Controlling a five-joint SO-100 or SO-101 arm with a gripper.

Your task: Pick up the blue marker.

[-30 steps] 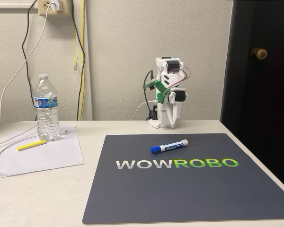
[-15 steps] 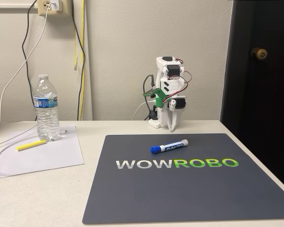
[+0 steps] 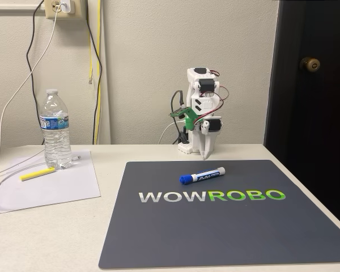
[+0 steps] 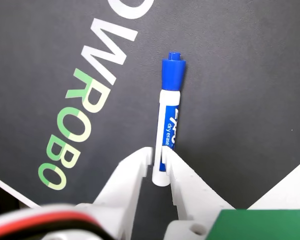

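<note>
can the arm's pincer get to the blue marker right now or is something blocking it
Probably yes. In the fixed view the blue marker lies alone on the dark mat, nothing between it and the arm. The pincer lines up with the barrel's end in the wrist view.

I log: blue marker (image 4: 168, 131), white barrel, blue cap; mat (image 3: 226, 226), dark grey, white-and-green lettering; end effector (image 4: 158, 159), white; stick (image 3: 37, 174), yellow.

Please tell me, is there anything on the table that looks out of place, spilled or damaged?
Nothing stands out. The blue marker lies capped and whole on the dark mat, the water bottle stands upright with its cap on, and the yellow stick rests on the white paper. No spill or damage shows.
</note>
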